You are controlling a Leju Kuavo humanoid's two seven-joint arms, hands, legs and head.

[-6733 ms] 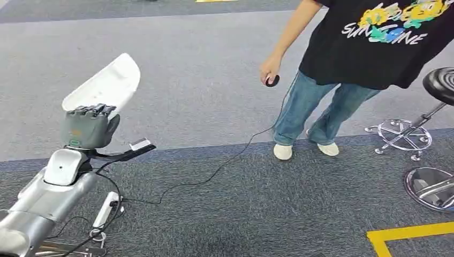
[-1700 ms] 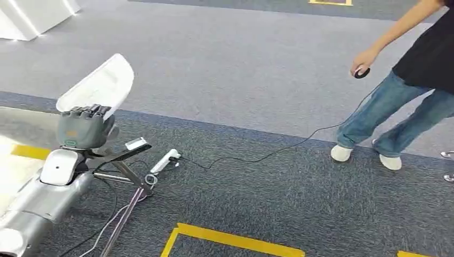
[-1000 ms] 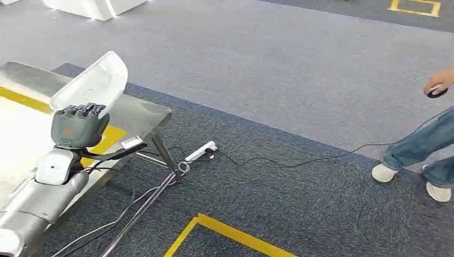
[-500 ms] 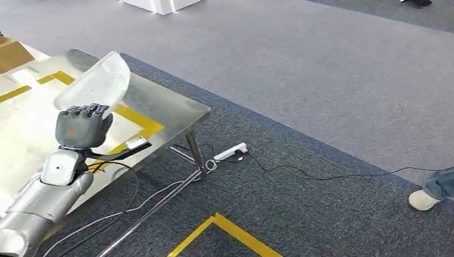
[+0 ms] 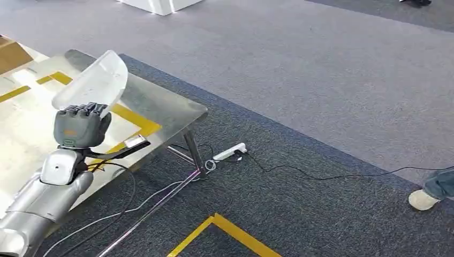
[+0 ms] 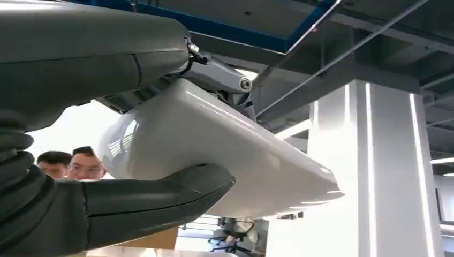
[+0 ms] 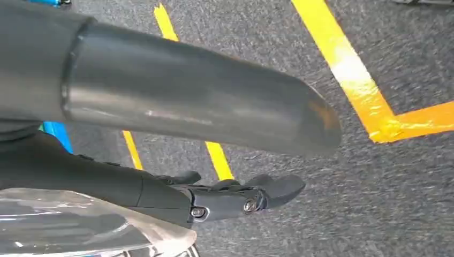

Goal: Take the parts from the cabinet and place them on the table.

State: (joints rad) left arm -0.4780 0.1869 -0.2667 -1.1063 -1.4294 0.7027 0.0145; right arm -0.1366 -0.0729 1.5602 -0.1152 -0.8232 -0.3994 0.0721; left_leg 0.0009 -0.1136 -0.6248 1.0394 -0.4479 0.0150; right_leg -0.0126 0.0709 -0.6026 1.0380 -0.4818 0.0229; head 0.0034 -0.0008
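- The left hand (image 5: 80,126) holds a white part (image 5: 93,80), raised in front of the robot; the fingers are curled over the part's lower edge.
- In the left wrist view the thumb (image 6: 160,195) presses under the part (image 6: 214,155) and the darker fingers lie along its other side, so the grip looks firm.
- In the head view the part stands over the near corner region of the metal table (image 5: 160,104), above the yellow tape (image 5: 136,122) on the top. It does not touch the table.
- The right hand (image 7: 235,198) hangs low over the carpet, with its fingers loosely bent and close together, and it holds nothing.
- Judgement: the part is already out of the cabinet, and the step in hand is to carry it to the table. The placing is not yet done.
- The next move probably calls for the arm to reach further over the table top, away from the edge, then to lower the part until it rests flat, and only then to loosen the fingers.
- A risk: the part is wide and curved, so it may rock or slide if it is let go near the corner.
- On the carpet lie a power strip (image 5: 230,152) and cables near the table leg (image 5: 195,155); a person's shoe (image 5: 424,199) is at the far right.
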